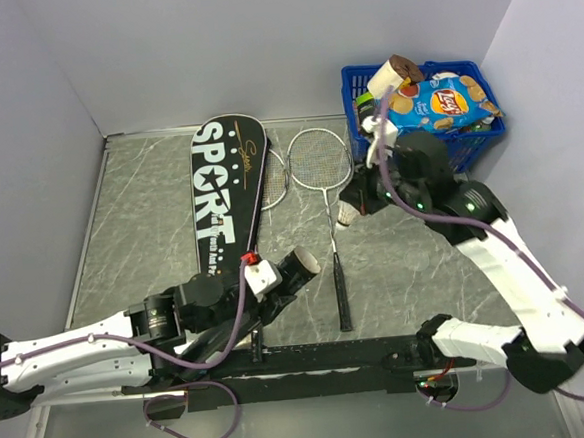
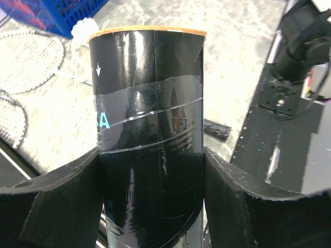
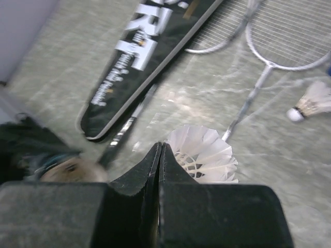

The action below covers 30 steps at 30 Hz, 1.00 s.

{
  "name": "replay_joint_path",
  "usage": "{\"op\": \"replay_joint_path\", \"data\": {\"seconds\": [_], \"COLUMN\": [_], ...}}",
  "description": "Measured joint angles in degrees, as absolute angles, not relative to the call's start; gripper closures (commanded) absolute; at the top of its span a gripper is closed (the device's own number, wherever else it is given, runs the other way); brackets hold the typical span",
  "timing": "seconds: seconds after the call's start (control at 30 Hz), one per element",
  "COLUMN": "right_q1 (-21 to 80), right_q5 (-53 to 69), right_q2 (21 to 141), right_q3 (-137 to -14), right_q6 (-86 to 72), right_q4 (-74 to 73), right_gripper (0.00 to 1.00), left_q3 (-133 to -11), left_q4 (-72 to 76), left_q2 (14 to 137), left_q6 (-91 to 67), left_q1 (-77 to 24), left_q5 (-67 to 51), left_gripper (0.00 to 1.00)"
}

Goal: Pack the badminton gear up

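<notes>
My left gripper (image 1: 276, 276) (image 2: 152, 155) is closed on the long black tube (image 1: 297, 264) (image 2: 150, 77), its open mouth tilted up toward the right arm. Its tan rim (image 3: 72, 170) shows blurred in the right wrist view. My right gripper (image 1: 356, 202) (image 3: 161, 147) is shut, pinching the feather rim of a white shuttlecock (image 1: 347, 215) (image 3: 204, 152) above the table. A second shuttlecock (image 3: 310, 102) lies by a racket shaft. Two silver-headed rackets (image 1: 318, 159) (image 1: 274, 175) lie at centre. The black SPORT cover (image 1: 225, 194) (image 3: 139, 62) lies to their left, overlapping one racket head.
A blue basket (image 1: 472, 141) of snack packets stands at the back right corner, close behind the right arm. Grey walls close the table at the back and both sides. The black base rail (image 1: 312, 358) runs along the near edge.
</notes>
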<state>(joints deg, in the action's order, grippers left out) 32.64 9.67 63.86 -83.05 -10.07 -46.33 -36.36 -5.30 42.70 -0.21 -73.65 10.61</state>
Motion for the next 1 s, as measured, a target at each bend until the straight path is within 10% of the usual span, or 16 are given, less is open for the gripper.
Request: {"op": "replay_joint_path", "data": {"seconds": [1.0], "right_q1": [41.43], "right_q5": [22.35], "right_q2": [55.31], "right_q3": [-66.48], "right_q6": [-27.51], "right_q4": [-25.15], "right_gripper": [1.0], "left_q3": [-36.36], "left_q4": [-1.8], "left_q2": [44.12], "left_q6": [-1.21], "left_q1": [-69.01], "left_q5": [10.37], "left_gripper": [0.78]}}
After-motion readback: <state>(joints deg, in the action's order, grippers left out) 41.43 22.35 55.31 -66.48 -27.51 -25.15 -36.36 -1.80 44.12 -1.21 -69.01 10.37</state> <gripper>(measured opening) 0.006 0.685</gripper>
